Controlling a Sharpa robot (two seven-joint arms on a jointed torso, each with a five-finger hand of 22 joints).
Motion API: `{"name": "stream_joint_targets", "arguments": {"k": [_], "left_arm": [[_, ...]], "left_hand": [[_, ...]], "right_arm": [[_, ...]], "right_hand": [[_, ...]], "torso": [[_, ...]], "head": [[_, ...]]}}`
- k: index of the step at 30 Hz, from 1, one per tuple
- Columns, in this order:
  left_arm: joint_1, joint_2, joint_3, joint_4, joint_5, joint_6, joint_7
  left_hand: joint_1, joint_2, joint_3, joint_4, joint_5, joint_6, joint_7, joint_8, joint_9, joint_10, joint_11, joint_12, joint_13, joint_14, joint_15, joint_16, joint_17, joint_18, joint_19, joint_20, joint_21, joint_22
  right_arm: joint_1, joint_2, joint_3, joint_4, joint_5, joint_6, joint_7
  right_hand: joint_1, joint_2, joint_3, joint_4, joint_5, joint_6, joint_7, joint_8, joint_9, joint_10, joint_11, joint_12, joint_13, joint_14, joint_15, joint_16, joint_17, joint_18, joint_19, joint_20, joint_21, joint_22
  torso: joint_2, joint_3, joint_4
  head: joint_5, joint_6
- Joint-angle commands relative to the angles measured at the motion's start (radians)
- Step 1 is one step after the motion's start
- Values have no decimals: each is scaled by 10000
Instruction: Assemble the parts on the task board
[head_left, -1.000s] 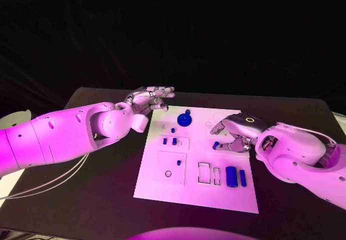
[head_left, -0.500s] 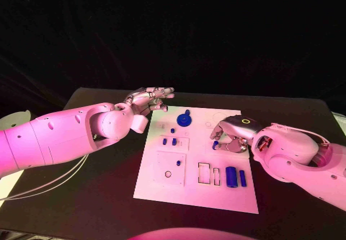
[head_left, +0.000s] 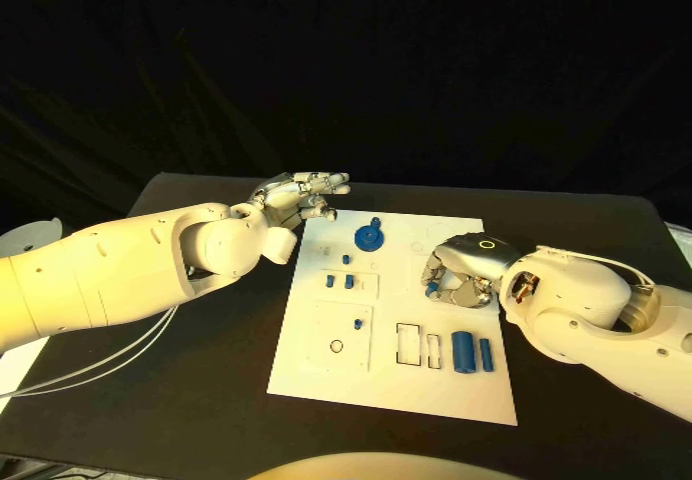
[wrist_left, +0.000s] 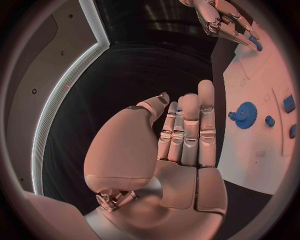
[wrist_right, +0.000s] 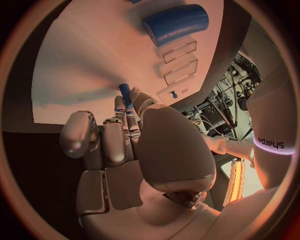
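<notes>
Black desk (head_left: 173, 400) carried white task board (head_left: 389, 380) | right hand (head_left: 459, 270) pinched small blue peg (head_left: 431, 290) | left hand (head_left: 299, 196) hovered, fingers apart, empty

robot lab: black table (head_left: 188, 400), dark backdrop.

In the head view the task board (head_left: 332, 370) is lit brightly from above, while the black table (head_left: 188, 400) and the upper half of the frame are left dark. A soft shadow is cast on the board beneath the right hand (head_left: 464, 270). In both wrist views, straight board edges are bent and the circle's rim is darkened.
</notes>
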Motion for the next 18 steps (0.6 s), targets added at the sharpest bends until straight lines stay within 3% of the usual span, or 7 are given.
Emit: {"name": "stream_joint_targets", "arguments": {"k": [1, 9, 13, 18], "left_arm": [[6, 14, 5, 10, -35, 193, 24], [6, 17, 4, 8, -37, 194, 25], [5, 24, 3, -5, -37, 196, 28], [4, 33, 2, -26, -37, 190, 34]], "left_hand": [[-11, 100, -38, -42, 44, -50, 20, 32, 2, -81, 7, 32, 4, -57, 24, 13, -11, 115, 16, 32, -65, -16], [-11, 100, -38, -42, 44, -50, 20, 32, 2, -81, 7, 32, 4, -57, 24, 13, -11, 115, 16, 32, -65, -16], [-11, 100, -38, -42, 44, -50, 20, 32, 2, -81, 7, 32, 4, -57, 24, 13, -11, 115, 16, 32, -65, -16], [10, 121, -53, -63, 42, -49, 22, 41, 4, -93, 7, 63, 5, -67, 23, 22, -37, 116, 22, 31, -81, -30]], "right_arm": [[-39, 27, -16, -22, -140, 312, 23], [-53, 29, -16, -50, -393, -542, -82], [-54, -25, 1, 73, -413, -959, -72], [19, -231, 138, 576, -179, -1290, -45]], "right_hand": [[-1, 115, 137, 11, 1, 142, -7, 28, 21, 168, -16, -86, -9, 484, -34, 53, 27, 95, 96, -20, 59, 33], [406, 448, 747, -316, -47, 561, 7, 126, 116, 687, -88, -118, 18, 513, -115, 229, 226, 54, 195, -107, 236, 274], [481, 483, 944, -453, -48, 630, 33, 132, 149, 826, -97, -156, 22, 513, -126, 269, 269, 43, 213, -126, 274, 323], [476, 446, 1017, -514, -48, 648, 41, 124, 164, 868, -95, -194, 19, 512, -128, 288, 287, 37, 221, -131, 296, 351]], "torso": [[1, 6, 0], [-1, 3, 4], [-5, 7, 12], [-5, -5, 10]], "head": [[4, -10], [-9, -22], [-6, -27], [-1, -32]]}}
